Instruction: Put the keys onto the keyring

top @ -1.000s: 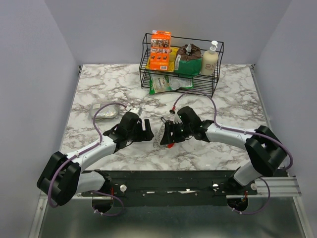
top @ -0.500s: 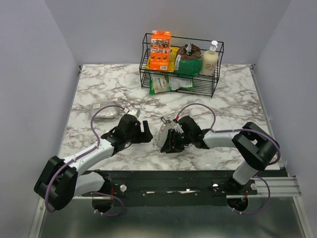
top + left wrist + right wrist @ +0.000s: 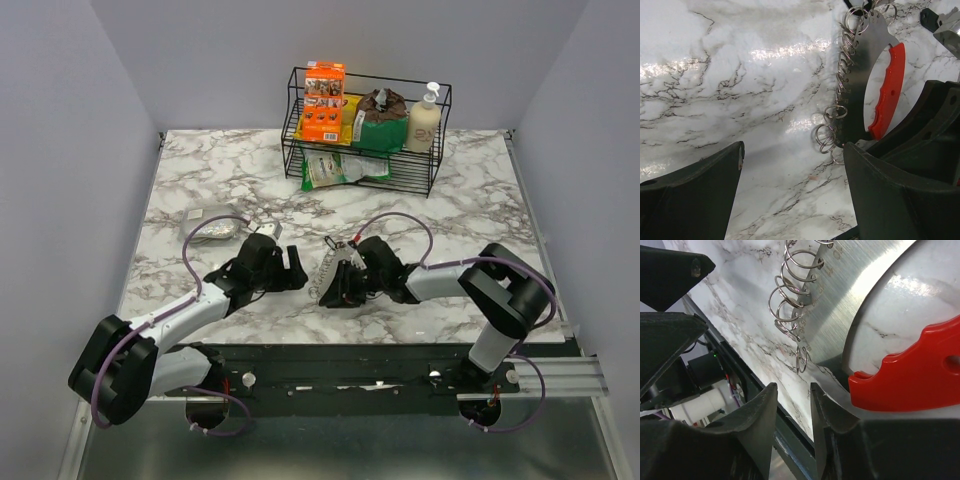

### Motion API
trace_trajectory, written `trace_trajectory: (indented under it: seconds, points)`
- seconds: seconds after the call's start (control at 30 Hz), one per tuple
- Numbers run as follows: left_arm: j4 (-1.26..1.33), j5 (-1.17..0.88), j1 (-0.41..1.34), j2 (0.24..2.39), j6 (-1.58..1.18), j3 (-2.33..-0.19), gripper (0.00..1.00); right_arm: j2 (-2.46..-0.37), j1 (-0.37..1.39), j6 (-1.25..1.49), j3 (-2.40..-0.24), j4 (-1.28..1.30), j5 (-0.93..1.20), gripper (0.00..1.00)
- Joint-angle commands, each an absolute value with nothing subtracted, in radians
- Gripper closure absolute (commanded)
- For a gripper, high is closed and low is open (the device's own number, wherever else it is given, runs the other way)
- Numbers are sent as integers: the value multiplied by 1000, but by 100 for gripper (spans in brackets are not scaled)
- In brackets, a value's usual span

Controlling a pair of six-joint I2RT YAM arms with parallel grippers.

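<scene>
A flat steel keyring tool [image 3: 328, 268] with a red grip [image 3: 890, 85] lies on the marble between my grippers. Several wire keyrings [image 3: 832, 125] hang along its edge [image 3: 790, 295]. My left gripper [image 3: 794, 150] stands wide open over bare marble, its right finger beside the tool's near end. My right gripper [image 3: 792, 390] sits low at that same end, jaws a narrow gap apart with nothing between them. Its right finger is just short of the steel plate [image 3: 850, 300], below the red grip [image 3: 910, 375]. A small silver-and-dark piece [image 3: 940, 22] lies past the tool's far end; I cannot tell if it is the keys.
A black wire rack [image 3: 300, 150] at the back holds an orange box [image 3: 324, 100], a green bag [image 3: 380, 125] and a pump bottle [image 3: 425, 120]. A foil packet [image 3: 215, 228] lies at the left. The table's front edge with its black rail [image 3: 360, 360] runs just below the grippers.
My right gripper's jaws have narrowed, and it has dropped toward the tool's near end as its elbow folded in. The left gripper has shifted slightly and stayed wide open.
</scene>
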State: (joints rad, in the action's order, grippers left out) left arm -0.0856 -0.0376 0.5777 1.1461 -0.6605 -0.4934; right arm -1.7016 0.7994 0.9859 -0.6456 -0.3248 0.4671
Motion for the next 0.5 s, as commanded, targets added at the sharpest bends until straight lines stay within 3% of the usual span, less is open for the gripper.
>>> trace_trajectory:
  seconds: [0.0,0.1,0.47]
  points:
    - [-61,-8,575,1120,-673,-468,11,-1738,816,1042,-632,-377,431,59]
    - [-57,-8,575,1115,-673,-462,11,-1752,822,1066,-627,-391,414,64]
    - [-28,-11,574,1106,-683,-431,11,-1792,824,1173,-597,-509,373,65]
